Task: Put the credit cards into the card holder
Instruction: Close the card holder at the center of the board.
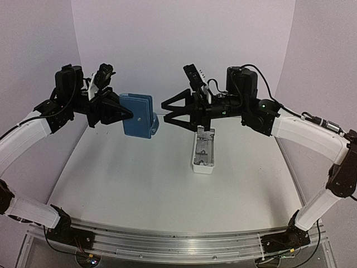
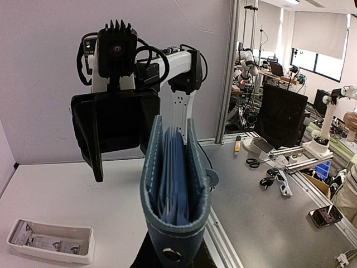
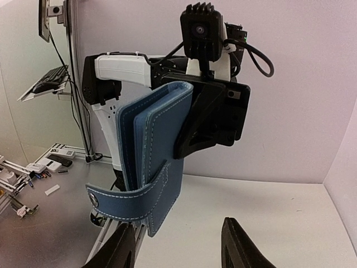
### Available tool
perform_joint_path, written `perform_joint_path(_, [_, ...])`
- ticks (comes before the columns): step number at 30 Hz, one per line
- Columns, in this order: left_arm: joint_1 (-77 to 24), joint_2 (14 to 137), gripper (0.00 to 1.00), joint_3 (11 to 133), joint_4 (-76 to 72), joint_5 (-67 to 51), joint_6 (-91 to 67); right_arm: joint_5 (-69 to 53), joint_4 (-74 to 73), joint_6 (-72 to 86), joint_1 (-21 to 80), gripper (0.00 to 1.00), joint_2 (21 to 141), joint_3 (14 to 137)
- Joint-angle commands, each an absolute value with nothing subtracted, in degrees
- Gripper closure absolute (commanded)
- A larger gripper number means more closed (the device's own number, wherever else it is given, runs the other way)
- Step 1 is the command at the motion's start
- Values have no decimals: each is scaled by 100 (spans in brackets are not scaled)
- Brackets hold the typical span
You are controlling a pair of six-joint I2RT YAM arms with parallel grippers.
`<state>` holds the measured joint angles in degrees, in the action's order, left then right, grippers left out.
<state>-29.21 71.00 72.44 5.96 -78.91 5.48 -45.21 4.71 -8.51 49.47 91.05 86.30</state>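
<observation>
**A:** Where's the card holder [image 1: 139,115]?

**B:** Up in the air, off the desk [image 1: 139,190]. The left claw [image 1: 125,114] is clamped tight on one side of it and holds it upright on edge.

**A:** Is it folded flat?

**B:** Not quite. From the left wrist, the two dark blue covers stand slightly apart with lighter blue leaves between them. The snap tab [image 3: 127,202] sticks out loose near the lower edge, unfastened.

**A:** And the other arm?

**B:** The right claw [image 1: 165,113] faces the holder from just beside it, level with it. Its fingers are spread and there's nothing between them.

**A:** Anything on the desk?

**B:** A long white tray [image 1: 202,170], below and behind the right claw. There's something pale grey in it, but it's too small to make out.
</observation>
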Motion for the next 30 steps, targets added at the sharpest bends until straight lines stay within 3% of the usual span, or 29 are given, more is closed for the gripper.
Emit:
perform_joint_path(1, [-2951, 6996, 100, 7453, 325, -8025, 449, -4584, 307, -945, 4948, 51, 8974, 9004])
perform_joint_path(10, [-2975, 6971, 100, 7379, 166, -7994, 291, -4449, 320, -951, 5290, 46, 9368, 9137])
perform_joint_path(30, [-3113, 6892, 100, 7211, 92, -7503, 185, -3961, 453, -1021, 5675, 55, 9745, 9582])
